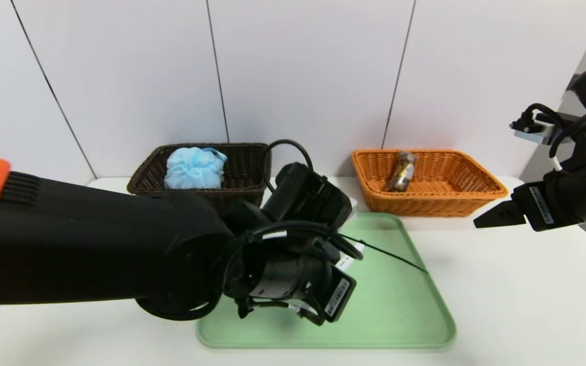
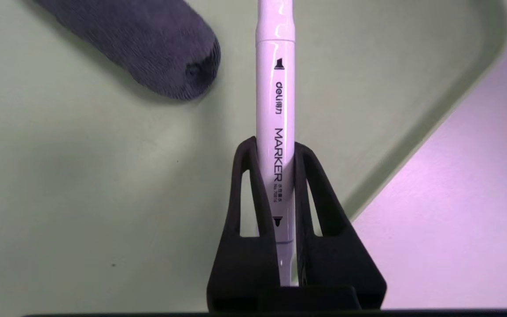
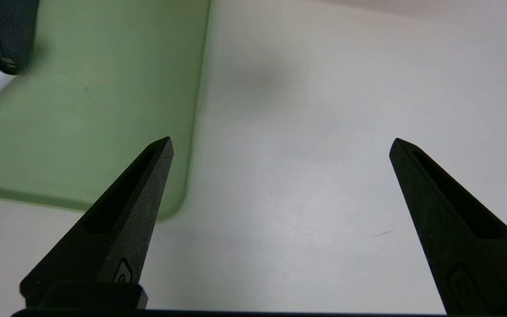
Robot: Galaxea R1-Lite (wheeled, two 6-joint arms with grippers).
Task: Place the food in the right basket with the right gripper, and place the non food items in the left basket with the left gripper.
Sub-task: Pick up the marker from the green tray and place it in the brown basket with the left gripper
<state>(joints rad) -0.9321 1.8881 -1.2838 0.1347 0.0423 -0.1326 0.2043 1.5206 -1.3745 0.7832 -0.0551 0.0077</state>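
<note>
My left gripper (image 2: 275, 147) is shut on a white marker (image 2: 275, 88), whose barrel runs lengthwise between the two black fingers, just above the green tray (image 2: 82, 176). In the head view my left arm covers the tray's left half (image 1: 400, 305). The dark brown left basket (image 1: 244, 170) holds a light blue bath puff (image 1: 194, 168). In the orange right basket (image 1: 450, 193) lies a wrapped food item (image 1: 402, 173). My right gripper (image 3: 280, 143) hangs open and empty over the white table (image 3: 324, 110), right of the tray (image 3: 82, 110).
A dark grey, rough-textured rounded object (image 2: 148, 44) lies on the tray next to the marker; I cannot tell what it is. A thin black tie end sticks out from my left gripper, above the tray. White wall panels stand behind both baskets.
</note>
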